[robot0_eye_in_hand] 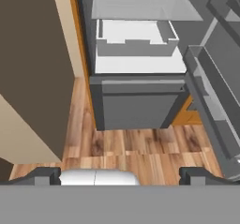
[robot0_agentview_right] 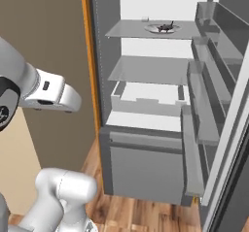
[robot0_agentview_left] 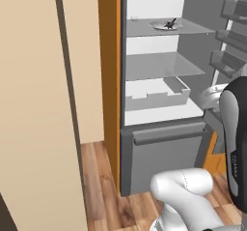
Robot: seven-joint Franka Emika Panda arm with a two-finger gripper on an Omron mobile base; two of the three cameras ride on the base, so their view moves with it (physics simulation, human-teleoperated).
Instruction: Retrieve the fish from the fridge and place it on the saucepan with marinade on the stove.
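The fridge (robot0_agentview_left: 159, 143) stands open in front of me, its white interior and grey shelves showing. On its upper shelf the small dark fish (robot0_agentview_left: 170, 23) (robot0_agentview_right: 166, 27) lies on a shallow pale plate (robot0_agentview_left: 158, 26) (robot0_agentview_right: 151, 29). In the hand view my gripper (robot0_eye_in_hand: 119, 176) is open, its fingertips (robot0_eye_in_hand: 43, 176) spread wide with nothing between them. It looks at the fridge's lower drawer front (robot0_eye_in_hand: 136, 106) from well back and below the fish's shelf. The saucepan and the stove are out of view.
The fridge door (robot0_agentview_right: 219, 95) hangs open on the right with several door racks jutting out. A white crisper bin (robot0_agentview_left: 157, 97) sits on the bottom shelf. A tall beige cabinet panel (robot0_agentview_left: 34, 104) stands at the left. Wood floor (robot0_eye_in_hand: 140, 157) lies below.
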